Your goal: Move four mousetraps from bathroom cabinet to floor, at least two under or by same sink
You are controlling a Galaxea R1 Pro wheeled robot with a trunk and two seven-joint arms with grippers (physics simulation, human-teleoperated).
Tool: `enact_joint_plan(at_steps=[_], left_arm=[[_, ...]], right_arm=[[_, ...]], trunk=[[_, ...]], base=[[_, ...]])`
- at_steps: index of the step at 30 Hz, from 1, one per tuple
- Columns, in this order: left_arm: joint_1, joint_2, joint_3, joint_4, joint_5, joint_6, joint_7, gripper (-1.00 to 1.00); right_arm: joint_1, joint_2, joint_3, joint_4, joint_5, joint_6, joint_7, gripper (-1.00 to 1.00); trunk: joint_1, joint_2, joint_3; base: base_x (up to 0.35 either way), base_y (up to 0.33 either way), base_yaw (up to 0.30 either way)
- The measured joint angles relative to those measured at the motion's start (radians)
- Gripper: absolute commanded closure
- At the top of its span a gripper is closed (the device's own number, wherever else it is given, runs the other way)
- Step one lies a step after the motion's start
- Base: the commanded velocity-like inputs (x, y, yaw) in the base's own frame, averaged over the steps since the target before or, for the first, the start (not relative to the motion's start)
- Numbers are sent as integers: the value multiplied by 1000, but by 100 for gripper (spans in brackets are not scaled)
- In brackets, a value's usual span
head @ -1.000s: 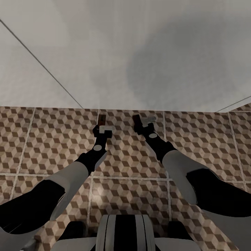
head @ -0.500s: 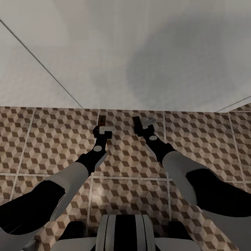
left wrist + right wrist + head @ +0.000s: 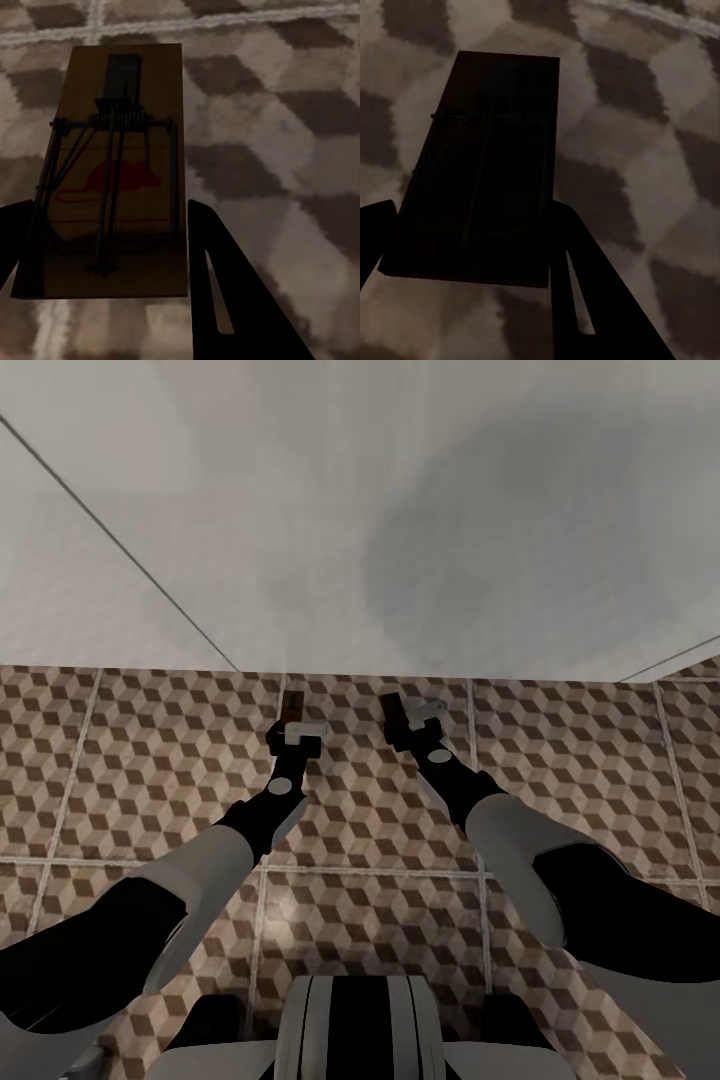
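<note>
Two mousetraps are in hand, low over the cube-patterned bathroom floor [image 3: 140, 760]. My left gripper [image 3: 291, 722] is shut on a tan mousetrap [image 3: 292, 706]. In the left wrist view this mousetrap [image 3: 112, 172] shows a red mouse print and dark wire spring, with the dark fingers [image 3: 217, 285] on both of its long sides. My right gripper [image 3: 398, 726] is shut on a second mousetrap [image 3: 391, 709]. In the right wrist view that mousetrap [image 3: 484, 165] lies in deep shadow. Both sit at the edge of a wide white body [image 3: 300, 510], apparently the sink. The cabinet is out of view.
The white body spans the far half of the head view and has a grey shadow [image 3: 520, 560] on it. Pale grout lines [image 3: 370, 870] cross the tiles. My own trunk [image 3: 350, 1025] is at the near edge, with open tiled floor on both sides of the arms.
The right gripper has dipped slightly, and its mousetrap has gone from reddish to dark. The left arm and its mousetrap have not moved.
</note>
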Motion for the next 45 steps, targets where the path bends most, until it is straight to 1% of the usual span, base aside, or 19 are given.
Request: enact_joint_plan(at_steps=[19, 29, 45], left_arm=[[2, 0, 0, 0, 0, 0, 0, 100], [2, 0, 0, 3, 0, -1, -1, 100], [15, 0, -2, 7, -1, -2, -1, 100]], right_arm=[[0, 0, 0, -1, 2, -1, -6, 100], [0, 0, 0, 0, 2, -1, -6, 100], [0, 0, 0, 0, 2, -1, -6, 100]], trunk=[[0, 0, 0], [0, 0, 0], [0, 0, 0]], base=[[0, 0, 0], [84, 0, 0], [3, 0, 0]])
